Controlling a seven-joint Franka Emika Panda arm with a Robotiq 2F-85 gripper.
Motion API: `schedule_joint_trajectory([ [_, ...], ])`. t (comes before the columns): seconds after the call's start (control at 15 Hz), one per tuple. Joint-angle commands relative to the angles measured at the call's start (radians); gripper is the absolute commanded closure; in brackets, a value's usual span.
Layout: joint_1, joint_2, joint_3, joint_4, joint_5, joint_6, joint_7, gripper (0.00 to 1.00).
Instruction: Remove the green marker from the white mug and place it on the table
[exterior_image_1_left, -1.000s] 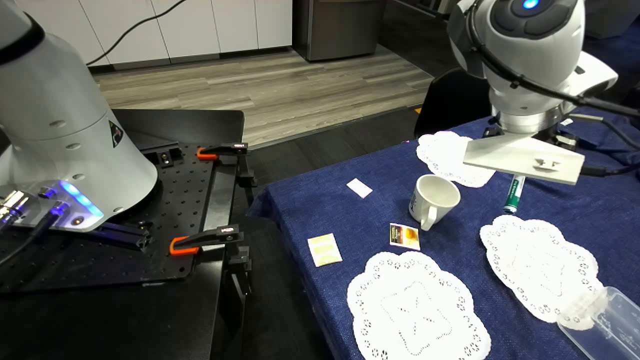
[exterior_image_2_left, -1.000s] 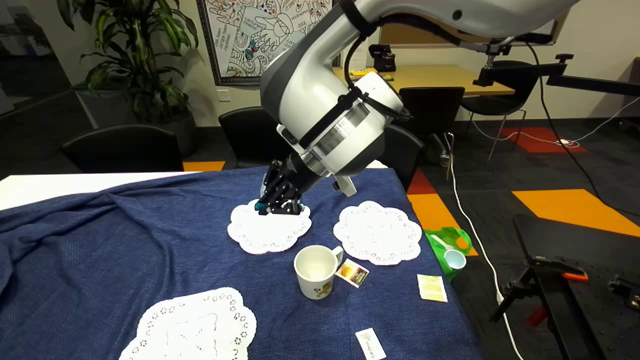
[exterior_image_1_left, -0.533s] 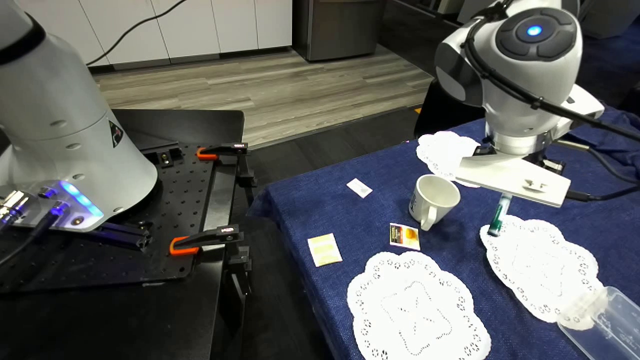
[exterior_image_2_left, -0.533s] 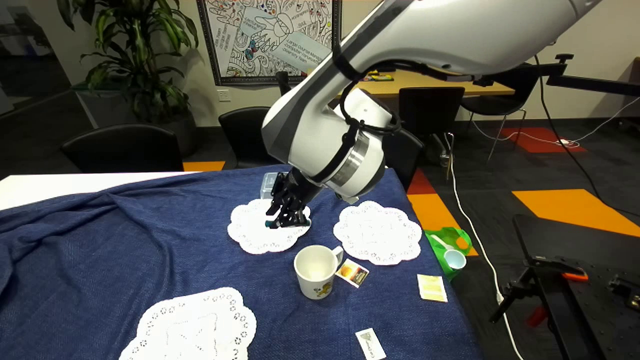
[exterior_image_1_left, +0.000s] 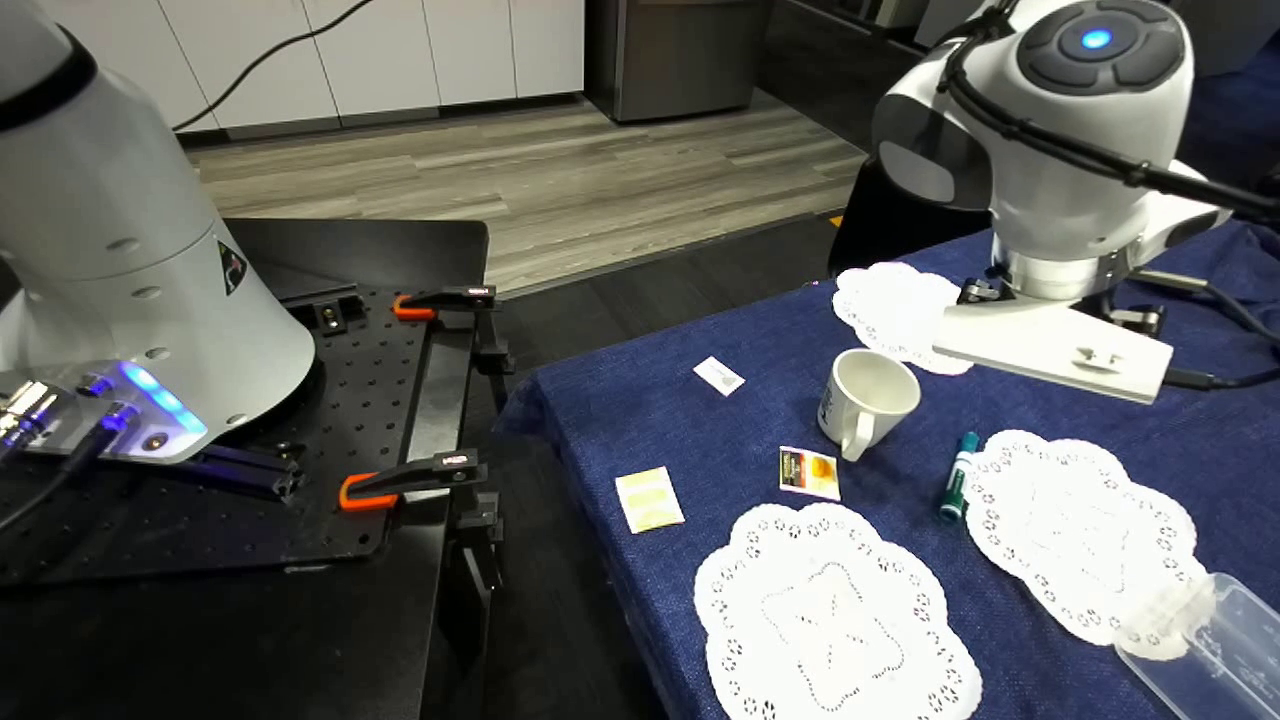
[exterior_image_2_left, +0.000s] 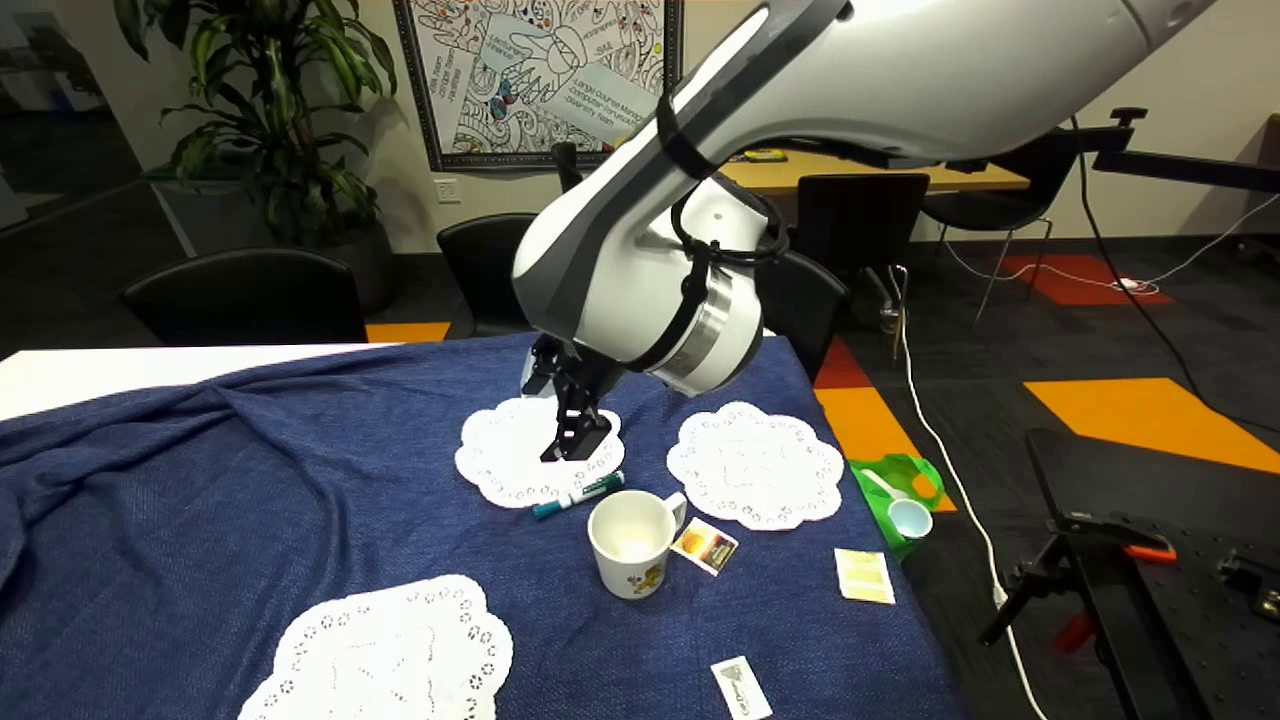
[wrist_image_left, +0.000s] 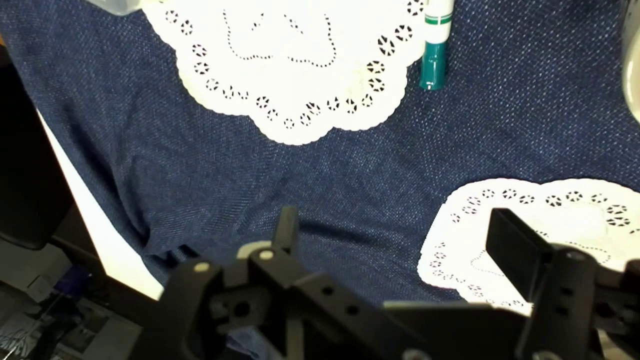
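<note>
The green marker (exterior_image_1_left: 960, 477), white-bodied with teal ends, lies flat on the table (exterior_image_1_left: 640, 390) along the edge of a lace doily, partly over that edge. Beside it stands the white mug (exterior_image_2_left: 632, 540), upright, with nothing visible inside. In the wrist view the marker (wrist_image_left: 434, 55) is at the top, and only a sliver of the mug (wrist_image_left: 634, 75) shows at the right edge. My gripper (wrist_image_left: 397, 240) is open, its fingers wide apart with only cloth and doily seen beyond them. In an exterior view the gripper (exterior_image_2_left: 558, 405) hangs above the doily, apart from the marker.
White lace doilies (exterior_image_2_left: 755, 465) are spread around the mug. Flat packets lie near it, including a tea packet (exterior_image_1_left: 810, 473) and a yellow packet (exterior_image_1_left: 650, 498). A clear plastic container (exterior_image_1_left: 1215, 640) rests against one doily. Chairs (exterior_image_2_left: 245, 297) stand along the table's far side.
My gripper came lower and nearer the mug with the marker in it, then opened and let it go. The marker now lies on the cloth, and the arm has drawn back slightly.
</note>
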Motion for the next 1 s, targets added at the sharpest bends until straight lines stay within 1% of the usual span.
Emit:
schedule_joint_trajectory([
  [0.0,0.004,-0.063,0.010,-0.028,0.016,0.026,-0.028,0.00],
  [0.2,-0.015,-0.128,0.039,-0.053,0.058,0.051,-0.090,0.00],
  [0.47,-0.035,-0.241,0.073,-0.106,0.166,0.097,-0.215,0.00],
  [0.6,-0.048,-0.293,0.093,-0.119,0.250,0.122,-0.312,0.00],
  [0.73,-0.056,-0.339,0.097,-0.127,0.345,0.122,-0.409,0.00],
  [0.93,-0.049,-0.399,0.075,-0.142,0.490,0.098,-0.550,0.00],
])
